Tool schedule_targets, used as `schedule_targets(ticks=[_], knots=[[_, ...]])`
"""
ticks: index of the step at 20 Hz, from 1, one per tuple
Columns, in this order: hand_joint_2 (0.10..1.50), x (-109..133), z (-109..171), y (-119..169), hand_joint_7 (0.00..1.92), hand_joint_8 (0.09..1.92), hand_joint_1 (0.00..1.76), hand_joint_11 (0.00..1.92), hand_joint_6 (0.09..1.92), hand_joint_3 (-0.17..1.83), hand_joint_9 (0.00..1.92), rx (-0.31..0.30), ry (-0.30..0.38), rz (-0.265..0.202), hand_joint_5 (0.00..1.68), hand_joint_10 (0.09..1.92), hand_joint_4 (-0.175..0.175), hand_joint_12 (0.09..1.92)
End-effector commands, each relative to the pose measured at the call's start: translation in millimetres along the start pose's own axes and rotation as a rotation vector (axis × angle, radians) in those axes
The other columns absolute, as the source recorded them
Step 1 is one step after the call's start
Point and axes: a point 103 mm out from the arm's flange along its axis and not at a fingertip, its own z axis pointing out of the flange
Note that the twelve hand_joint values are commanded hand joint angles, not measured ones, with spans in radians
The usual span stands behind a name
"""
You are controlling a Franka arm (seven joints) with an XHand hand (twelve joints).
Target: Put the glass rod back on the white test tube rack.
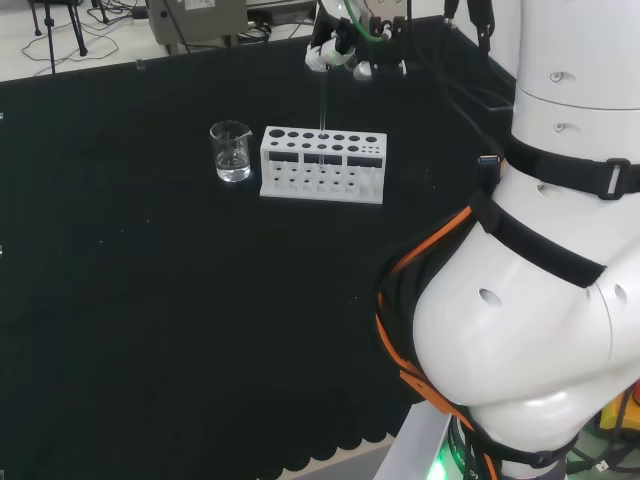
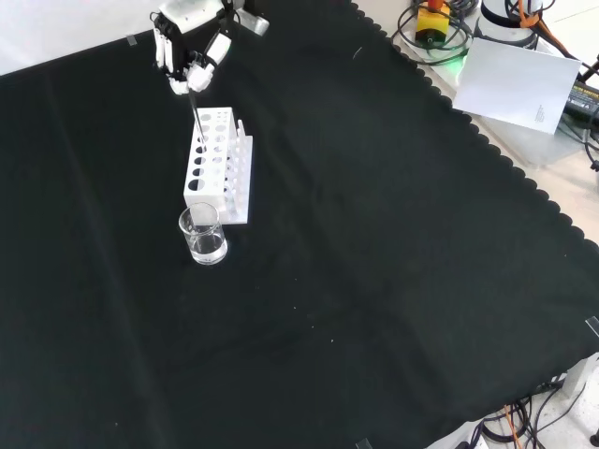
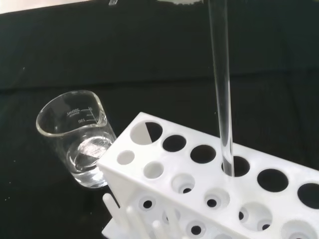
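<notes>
The white test tube rack [image 1: 324, 165] [image 2: 217, 166] [image 3: 209, 184] stands on the black cloth. A clear glass rod [image 1: 324, 105] [image 2: 197, 114] [image 3: 221, 84] hangs upright above it, its lower end in one of the rack's top holes in the wrist view. The black and white hand [image 1: 340, 50] [image 2: 190, 49] sits above the rack with its fingers curled round the rod's upper end.
A small glass beaker [image 1: 231, 151] [image 2: 203, 235] [image 3: 79, 142] with a little clear liquid stands close beside one end of the rack. The arm's big white links [image 1: 550, 250] rise at the head view's right. A white sheet [image 2: 519, 82] lies off the cloth's edge.
</notes>
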Motion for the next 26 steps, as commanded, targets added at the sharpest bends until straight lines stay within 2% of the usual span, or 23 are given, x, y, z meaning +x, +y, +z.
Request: schedule_targets(ticks=[1,10,13,14,18,20,21,23,26], knots=[[1.10,1.6,3.8,0.3,1.21,0.95,1.31,1.30,0.09,-0.17,1.72,0.008,0.008,-0.010,1.34,0.71,-0.175,0.83],[1.09,0.7,4.6,1.0,1.23,0.91,1.31,1.30,0.09,-0.17,1.73,0.020,0.021,-0.016,1.35,0.71,-0.175,0.83],[1.07,1.3,4.0,1.6,1.31,0.75,1.31,1.34,0.10,-0.17,1.76,0.039,0.018,-0.021,1.34,0.67,-0.175,0.80],[1.07,2.4,4.1,1.9,1.35,0.66,1.32,1.37,0.17,-0.17,1.76,0.048,0.010,-0.023,1.32,0.63,-0.175,0.78],[1.01,5.1,4.2,1.7,1.48,0.22,1.40,1.49,0.73,-0.17,1.76,0.065,0.006,-0.029,0.99,0.54,-0.175,0.76],[0.95,6.1,3.2,1.2,1.44,0.16,1.34,1.52,0.88,-0.17,1.75,0.065,0.001,-0.032,0.82,0.52,-0.175,0.76],[0.93,6.4,2.5,0.9,1.37,0.22,1.32,1.54,0.92,-0.17,1.76,0.064,0.000,-0.033,0.73,0.51,-0.175,0.76],[0.90,6.4,0.9,0.0,1.16,0.46,1.32,1.57,0.94,-0.17,1.76,0.060,0.001,-0.033,0.56,0.49,-0.175,0.76],[0.88,5.6,-2.9,-1.8,0.96,0.69,1.34,1.58,0.89,-0.17,1.77,0.050,0.002,-0.032,0.44,0.48,-0.167,0.77]])
